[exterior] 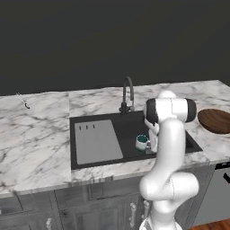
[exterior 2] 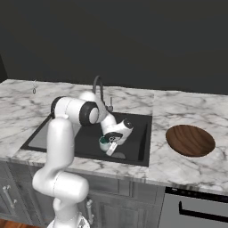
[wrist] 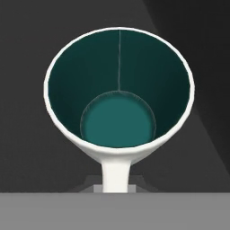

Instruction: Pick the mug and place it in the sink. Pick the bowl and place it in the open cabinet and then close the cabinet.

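Mug (wrist: 119,96) handle clamped in my hand (exterior 2: 111,144), held inside sink (exterior: 130,130) basin, bowl (exterior 2: 190,140) at 3 o'clock on surface (exterior 2: 178,169).

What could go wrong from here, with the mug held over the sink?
1. The jaws pinch only the handle of the mug; it could swing or slip.
2. Whether it rests on the floor of the sink is unclear; a release might drop or tip it.
3. The faucet stands close behind the arm.
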{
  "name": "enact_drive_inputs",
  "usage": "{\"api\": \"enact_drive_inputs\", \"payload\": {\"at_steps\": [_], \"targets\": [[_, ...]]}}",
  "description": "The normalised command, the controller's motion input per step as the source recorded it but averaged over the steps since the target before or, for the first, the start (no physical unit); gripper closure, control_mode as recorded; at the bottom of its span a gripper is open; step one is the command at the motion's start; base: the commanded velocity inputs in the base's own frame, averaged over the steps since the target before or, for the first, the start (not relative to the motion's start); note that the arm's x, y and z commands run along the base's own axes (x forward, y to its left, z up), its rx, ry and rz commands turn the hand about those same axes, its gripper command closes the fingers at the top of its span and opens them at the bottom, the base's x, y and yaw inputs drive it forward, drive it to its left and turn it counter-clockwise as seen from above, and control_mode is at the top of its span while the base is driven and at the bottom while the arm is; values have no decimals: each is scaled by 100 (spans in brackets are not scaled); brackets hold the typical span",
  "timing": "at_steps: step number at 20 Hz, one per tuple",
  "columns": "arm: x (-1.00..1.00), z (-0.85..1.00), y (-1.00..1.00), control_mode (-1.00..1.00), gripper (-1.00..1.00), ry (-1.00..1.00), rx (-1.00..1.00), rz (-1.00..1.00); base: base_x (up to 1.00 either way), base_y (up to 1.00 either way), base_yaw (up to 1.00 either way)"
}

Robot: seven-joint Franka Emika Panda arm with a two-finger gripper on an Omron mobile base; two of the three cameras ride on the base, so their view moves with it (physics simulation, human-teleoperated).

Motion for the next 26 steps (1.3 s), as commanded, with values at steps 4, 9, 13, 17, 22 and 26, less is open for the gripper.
{"api": "enact_drive_inputs", "payload": {"at_steps": [4, 9, 13, 17, 22, 26], "targets": [[52, -22, 0, -100, 100, 3, 0, 0, 0, 0, 0], [45, -35, 0, -100, 100, 4, 1, 0, 0, 0, 0], [38, -44, 0, -100, 100, 3, 1, 0, 0, 0, 0], [40, -44, 0, -100, 100, 2, 1, 0, 0, 0, 0], [2, -18, 3, -100, -100, 0, 0, 0, 0, 0, 0], [-26, 0, 0, -100, -100, -3, 0, 0, 0, 0, 0]]}}
